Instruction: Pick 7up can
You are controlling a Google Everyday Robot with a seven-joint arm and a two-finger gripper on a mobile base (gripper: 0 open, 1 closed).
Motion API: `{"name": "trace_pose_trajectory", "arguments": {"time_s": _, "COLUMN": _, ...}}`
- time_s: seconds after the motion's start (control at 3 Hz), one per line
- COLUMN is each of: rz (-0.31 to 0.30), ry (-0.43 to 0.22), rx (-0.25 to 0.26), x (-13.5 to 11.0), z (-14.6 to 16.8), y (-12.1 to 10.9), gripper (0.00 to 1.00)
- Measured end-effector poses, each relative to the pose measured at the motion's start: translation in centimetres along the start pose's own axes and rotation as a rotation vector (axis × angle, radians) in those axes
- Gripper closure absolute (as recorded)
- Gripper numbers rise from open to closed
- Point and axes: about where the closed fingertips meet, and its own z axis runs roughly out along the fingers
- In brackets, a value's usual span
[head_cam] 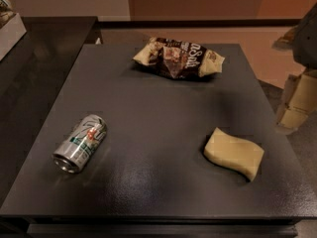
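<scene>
The 7up can [80,144] is silver with green lettering and a red dot. It lies on its side at the front left of the dark table [158,103], with its base toward the front left. My gripper [296,103] shows as pale blocks at the right edge of the view, beyond the table's right side, under the dark arm [307,33]. It is far from the can and holds nothing that I can see.
A brown-and-cream snack bag [178,58] lies at the back middle of the table. A pale yellow sponge block [234,153] lies at the front right. A dark counter [39,48] adjoins the table on the left, with a white box [10,26] on it.
</scene>
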Motion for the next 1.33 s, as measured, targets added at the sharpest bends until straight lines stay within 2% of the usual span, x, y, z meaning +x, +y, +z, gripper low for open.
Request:
{"name": "trace_pose_trajectory", "arguments": {"time_s": 0.33, "rz": -0.189, "ry": -0.033, "rx": -0.019, "x": -4.7, "z": 0.8, "y": 1.4, "gripper": 0.0}}
{"name": "trace_pose_trajectory", "arguments": {"time_s": 1.0, "rz": -0.581, "ry": -0.091, "rx": -0.074, "x": -14.8, "z": 3.4, "y": 6.2, "gripper": 0.0}}
{"name": "trace_pose_trajectory", "arguments": {"time_s": 1.33, "rz": -0.745, "ry": -0.12, "rx": -0.108, "x": -19.5, "z": 5.1, "y": 8.7, "gripper": 0.0}}
